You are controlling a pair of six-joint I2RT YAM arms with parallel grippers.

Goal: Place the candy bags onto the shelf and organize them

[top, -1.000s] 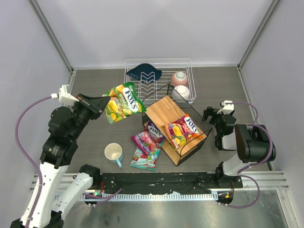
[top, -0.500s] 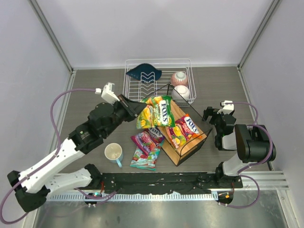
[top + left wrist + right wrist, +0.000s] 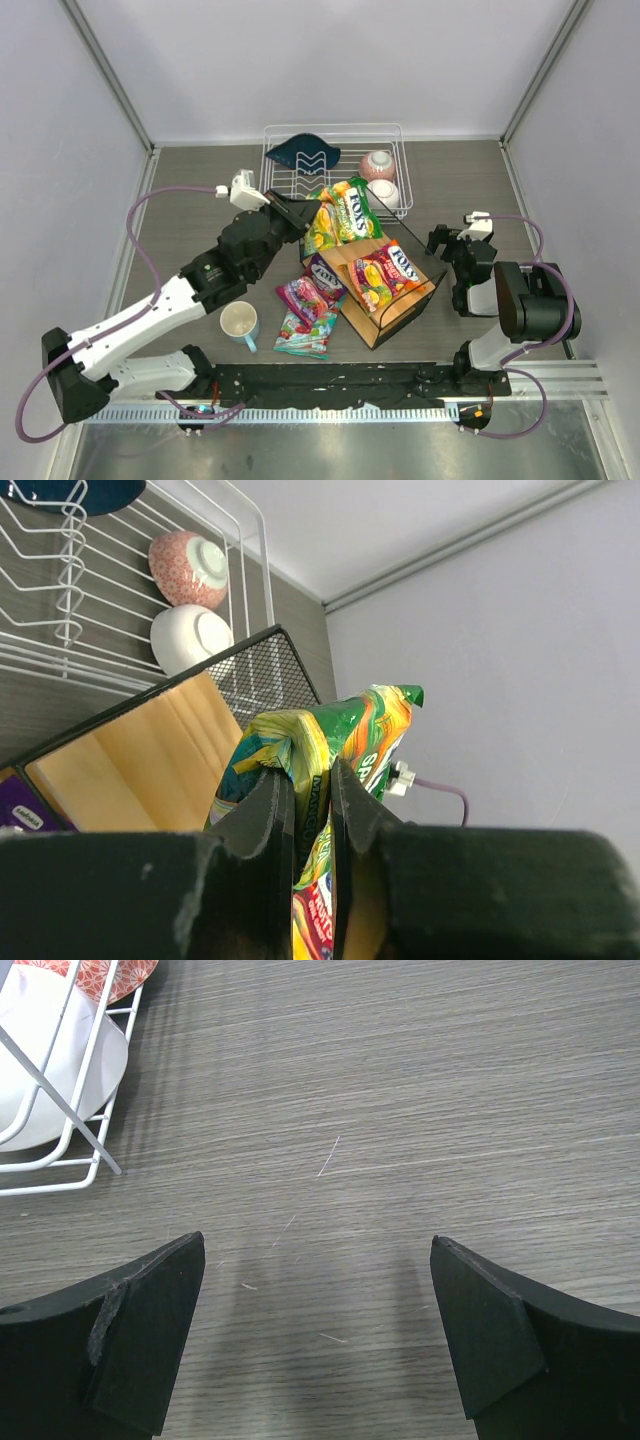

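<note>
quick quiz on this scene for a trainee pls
1. True or false: the right fingers are shut on a bag.
2. Which bag do the left fingers hold? A purple, B green, C teal.
3. Missing word: the orange-red bag lies on the ___.

Key: 1 false, they are open over bare table. 2 B, the green bag. 3 shelf.
</note>
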